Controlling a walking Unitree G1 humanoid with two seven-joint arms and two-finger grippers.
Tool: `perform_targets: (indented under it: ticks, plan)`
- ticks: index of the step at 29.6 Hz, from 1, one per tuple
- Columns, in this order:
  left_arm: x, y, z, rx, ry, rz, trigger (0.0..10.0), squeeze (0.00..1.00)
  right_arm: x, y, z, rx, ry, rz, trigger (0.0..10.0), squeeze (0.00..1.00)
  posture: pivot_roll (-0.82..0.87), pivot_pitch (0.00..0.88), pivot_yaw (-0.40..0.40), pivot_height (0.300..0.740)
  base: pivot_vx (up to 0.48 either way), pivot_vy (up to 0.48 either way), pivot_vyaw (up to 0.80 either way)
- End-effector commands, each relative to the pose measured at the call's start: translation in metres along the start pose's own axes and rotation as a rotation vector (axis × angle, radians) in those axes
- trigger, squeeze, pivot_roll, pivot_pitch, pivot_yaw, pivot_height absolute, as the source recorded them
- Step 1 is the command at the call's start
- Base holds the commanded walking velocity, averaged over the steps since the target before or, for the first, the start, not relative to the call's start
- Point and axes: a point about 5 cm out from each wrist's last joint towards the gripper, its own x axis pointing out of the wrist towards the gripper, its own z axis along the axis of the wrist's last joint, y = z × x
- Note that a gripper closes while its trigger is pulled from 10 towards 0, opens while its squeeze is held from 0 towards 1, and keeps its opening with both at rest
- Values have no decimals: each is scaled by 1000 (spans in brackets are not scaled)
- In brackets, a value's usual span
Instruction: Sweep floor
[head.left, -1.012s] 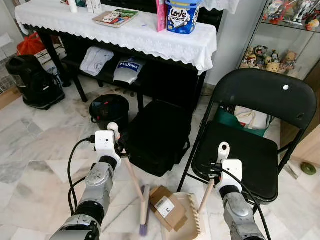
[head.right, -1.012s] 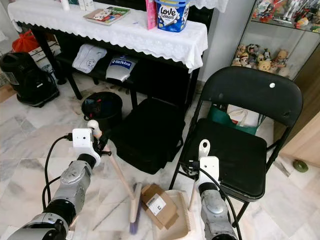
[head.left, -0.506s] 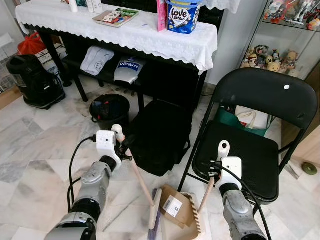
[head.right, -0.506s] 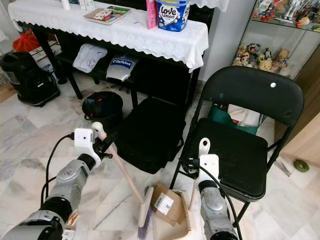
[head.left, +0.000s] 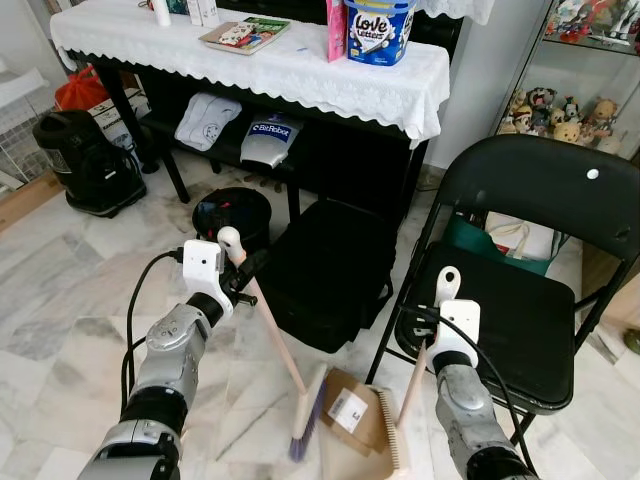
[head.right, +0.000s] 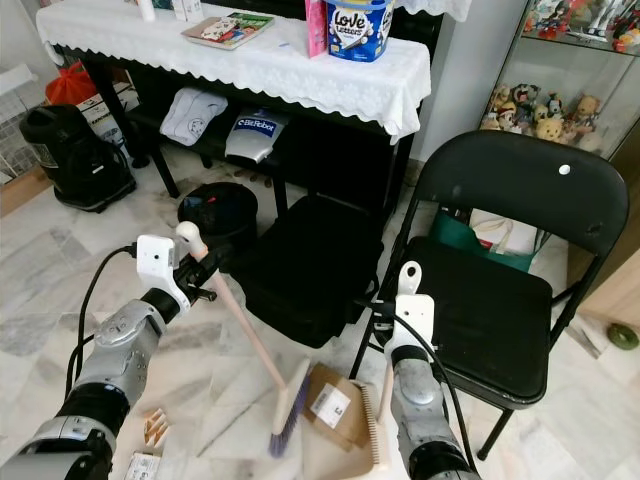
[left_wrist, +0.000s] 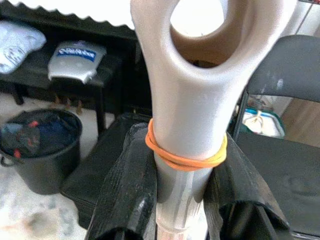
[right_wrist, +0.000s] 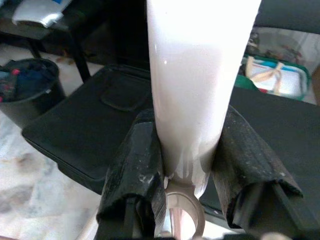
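- Floor (head.left: 60, 300) debris: brown cardboard piece (head.left: 350, 408) now lies on the dustpan (head.left: 375, 440), near centre; 1 s ago it sat partly on the pan, over its left edge.
- Brush (head.left: 305, 405) head has swept right and now touches the pan's left edge.
- Left tool (head.left: 243, 272) clamped shut on the brush handle; right tool (head.left: 432, 343) clamped shut on the dustpan handle.
- Judgement: sweep stroke done; scraps (head.right: 152, 428) near left remain.
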Motion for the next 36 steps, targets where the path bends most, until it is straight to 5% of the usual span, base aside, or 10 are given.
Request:
perform_targets:
  ticks: [1, 8, 13, 19, 36]
  plan:
    - [-1, 0, 5, 20, -27, 2, 10000, 0, 6, 6, 15, 15, -71, 15, 10000, 0, -12, 0, 48, 740, 0, 0, 0]
    - [-1, 2, 15, 78, -75, 68, 10000, 0, 10, 13, 28, 16, -141, 48, 10000, 0, -2, 0, 46, 740, 0, 0, 0]
    - [-1, 14, 30, 142, -162, 254, 10000, 0, 13, 13, 40, 5, -201, 57, 10000, 0, -5, 0, 44, 740, 0, 0, 0]
    - [-2, 16, 36, 195, -199, 322, 10000, 0, 15, 12, 46, 15, -231, 56, 10000, 0, 0, 0, 41, 740, 0, 0, 0]
    - [-7, 10, 12, 312, -82, 344, 10000, 0, 13, 10, 44, 3, -246, 71, 10000, 0, -12, 0, 43, 740, 0, 0, 0]
